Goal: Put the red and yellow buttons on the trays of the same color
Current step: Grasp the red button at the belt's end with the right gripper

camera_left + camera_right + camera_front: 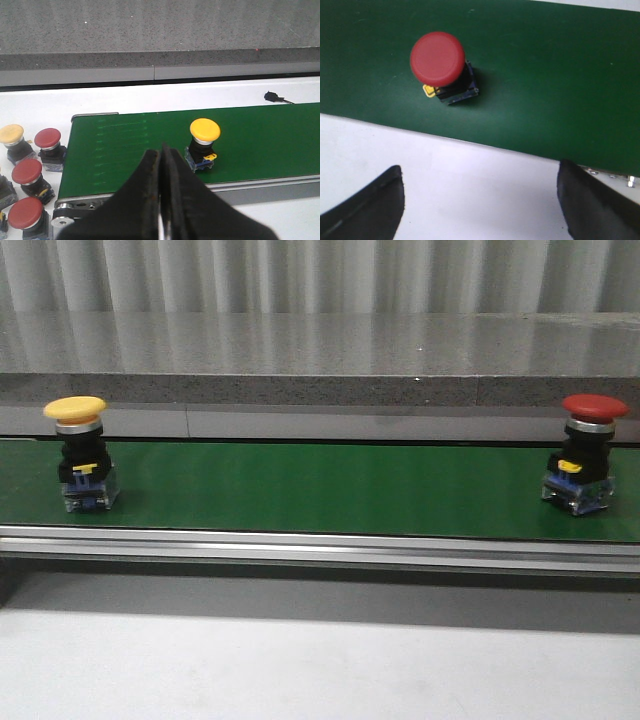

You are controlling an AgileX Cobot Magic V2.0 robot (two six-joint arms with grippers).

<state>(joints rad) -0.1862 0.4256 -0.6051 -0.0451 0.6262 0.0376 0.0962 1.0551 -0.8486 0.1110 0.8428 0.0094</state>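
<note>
Black, tapered claw fingers [367,210] (seemingly matte)

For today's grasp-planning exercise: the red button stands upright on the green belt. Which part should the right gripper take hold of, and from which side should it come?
Likely the black body under the cap of the red button, approached from above. It stands upright and the wide round dome overhangs the narrower squarish block, whose flat sides suit the fingers better. The right gripper is open and empty.
</note>
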